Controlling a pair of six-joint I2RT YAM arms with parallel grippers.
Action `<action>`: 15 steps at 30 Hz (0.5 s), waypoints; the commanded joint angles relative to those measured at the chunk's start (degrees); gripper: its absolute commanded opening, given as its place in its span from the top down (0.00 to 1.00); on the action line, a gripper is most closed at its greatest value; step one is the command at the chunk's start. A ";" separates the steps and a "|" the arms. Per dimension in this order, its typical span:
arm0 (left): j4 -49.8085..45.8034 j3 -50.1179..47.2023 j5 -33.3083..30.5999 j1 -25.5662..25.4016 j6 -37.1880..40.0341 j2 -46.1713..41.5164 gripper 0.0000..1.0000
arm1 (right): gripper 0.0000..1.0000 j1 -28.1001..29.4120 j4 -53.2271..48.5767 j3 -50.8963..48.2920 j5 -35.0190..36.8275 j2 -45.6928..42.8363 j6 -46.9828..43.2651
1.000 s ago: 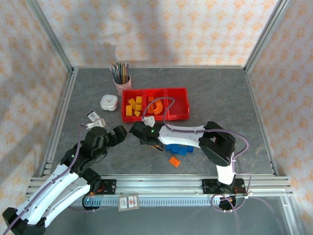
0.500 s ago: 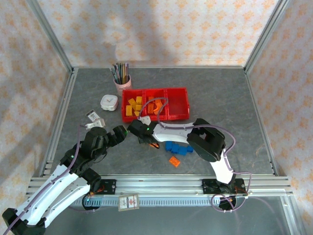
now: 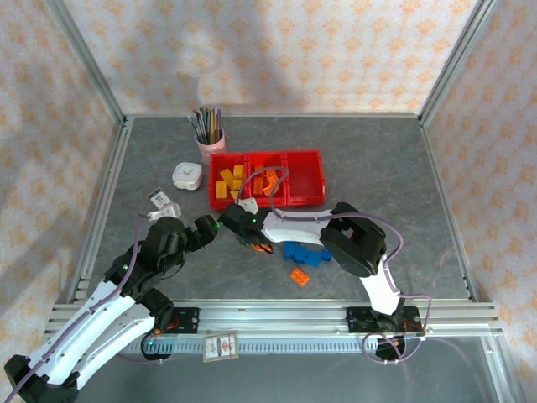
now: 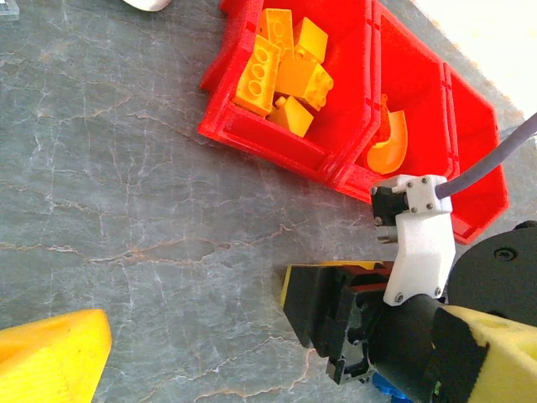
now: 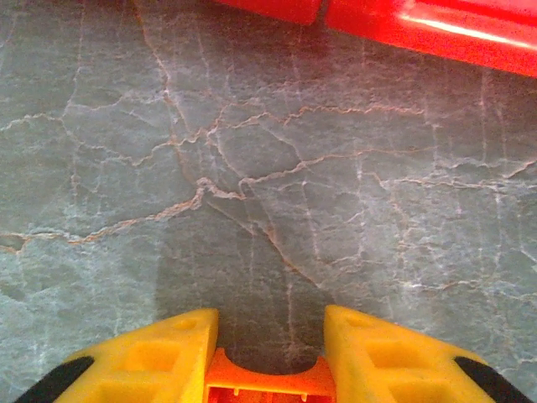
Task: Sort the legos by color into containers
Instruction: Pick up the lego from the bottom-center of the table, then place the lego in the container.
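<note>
Orange lego, pinched in the right hand, has shifted left across the table to centre frame, just below the red containers, so binning it looks next.

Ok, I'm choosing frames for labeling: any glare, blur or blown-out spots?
Top external: sharp, even, soft shadows on walls. Left wrist: upper right corner blown out, finger blurred. Right wrist: glare on bin rim, fingers and lego soft.
</note>
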 commanded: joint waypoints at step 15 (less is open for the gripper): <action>5.44 7.39 -0.45 -0.14 4.23 9.02 0.01 | 0.66 -15.41 -0.54 12.88 2.20 -5.48 -5.81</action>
